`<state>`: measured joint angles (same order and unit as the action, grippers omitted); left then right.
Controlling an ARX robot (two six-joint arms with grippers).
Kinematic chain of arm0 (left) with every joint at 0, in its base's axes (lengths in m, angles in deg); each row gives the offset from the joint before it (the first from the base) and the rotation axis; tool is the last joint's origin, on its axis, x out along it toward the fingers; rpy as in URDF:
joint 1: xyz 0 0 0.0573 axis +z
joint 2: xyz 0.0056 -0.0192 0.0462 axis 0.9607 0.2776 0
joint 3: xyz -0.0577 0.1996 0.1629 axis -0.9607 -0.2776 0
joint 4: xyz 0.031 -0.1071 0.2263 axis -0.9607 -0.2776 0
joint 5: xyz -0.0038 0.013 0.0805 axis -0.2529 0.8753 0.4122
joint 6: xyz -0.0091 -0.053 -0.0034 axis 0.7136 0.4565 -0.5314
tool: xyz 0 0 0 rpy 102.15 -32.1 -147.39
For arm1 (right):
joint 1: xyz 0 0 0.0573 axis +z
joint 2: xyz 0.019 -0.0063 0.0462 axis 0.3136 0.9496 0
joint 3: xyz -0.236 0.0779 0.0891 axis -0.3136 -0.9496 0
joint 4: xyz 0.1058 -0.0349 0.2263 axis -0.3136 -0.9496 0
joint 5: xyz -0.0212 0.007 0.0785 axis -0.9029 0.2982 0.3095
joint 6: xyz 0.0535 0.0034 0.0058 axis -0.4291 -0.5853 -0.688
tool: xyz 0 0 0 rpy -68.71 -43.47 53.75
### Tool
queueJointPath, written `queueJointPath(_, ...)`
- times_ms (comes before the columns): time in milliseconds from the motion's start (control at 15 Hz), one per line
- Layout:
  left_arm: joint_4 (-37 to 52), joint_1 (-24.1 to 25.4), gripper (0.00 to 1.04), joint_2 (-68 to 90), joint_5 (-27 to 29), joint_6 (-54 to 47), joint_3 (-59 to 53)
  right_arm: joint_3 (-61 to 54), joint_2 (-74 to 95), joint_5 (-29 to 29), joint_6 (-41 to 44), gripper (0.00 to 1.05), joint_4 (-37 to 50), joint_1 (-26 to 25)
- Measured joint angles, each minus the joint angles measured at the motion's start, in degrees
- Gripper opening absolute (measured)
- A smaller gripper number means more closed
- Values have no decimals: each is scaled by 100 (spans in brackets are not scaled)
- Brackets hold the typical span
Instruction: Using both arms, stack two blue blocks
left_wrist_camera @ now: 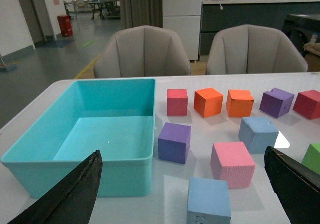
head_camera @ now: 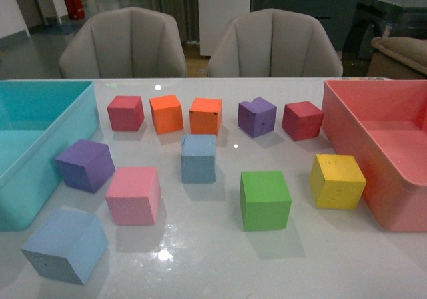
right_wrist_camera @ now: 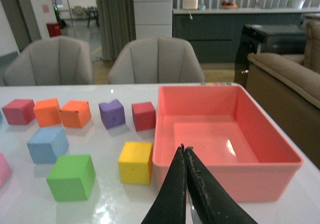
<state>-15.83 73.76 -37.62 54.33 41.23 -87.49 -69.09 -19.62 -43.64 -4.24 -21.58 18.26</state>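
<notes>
Two pale blue blocks lie on the white table. One blue block sits at the near left; it also shows in the left wrist view. The other blue block sits mid-table; it shows in the left wrist view and the right wrist view. No arm shows in the front view. My left gripper is open, its fingers wide either side of the near blue block, above and short of it. My right gripper is shut and empty, in front of the pink bin.
A teal bin stands at the left and a pink bin at the right. Around lie a purple cube, pink cube, green cube, yellow cube, and a back row of red, orange and purple cubes.
</notes>
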Motion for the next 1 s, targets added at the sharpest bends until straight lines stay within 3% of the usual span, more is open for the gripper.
queueJointPath(267,7,0,98,0,2,0,0,0,15,0,-2,2,-59,0)
queueJointPath(800,0,0,98,0,0,0,0,0,15,0,0,100,-57,0)
queueJointPath(1000,-1102,-59,98,778,-131,155,603,0,15,0,0,98,-57,0)
